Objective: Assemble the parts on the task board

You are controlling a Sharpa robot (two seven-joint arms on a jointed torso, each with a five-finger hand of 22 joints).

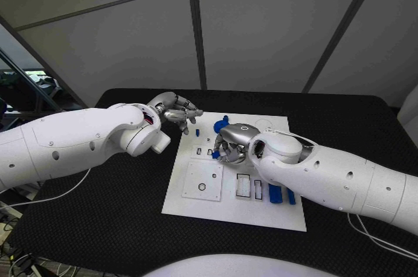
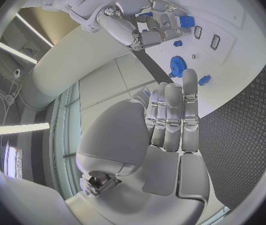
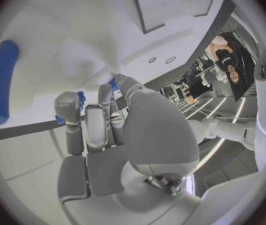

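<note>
Both arms are thick, smooth white shells, rounded like tubes, with small dark screw holes dotted along them. The left arm (image 1: 70,145), entering from the left of the frame, ends in a bulbous white wrist joint with a reddish patch showing inside it. The left robot hand (image 1: 174,111) is silver metal with segmented fingers and grey pads. The right arm (image 1: 348,180), at the lower right, carries thin white cables (image 1: 370,232) near its wrist and beneath it. The right robot hand (image 1: 234,143) has a domed, polished silver back.

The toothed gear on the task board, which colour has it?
Blue. The gear shows best in the left wrist view, on the white task board.
</note>
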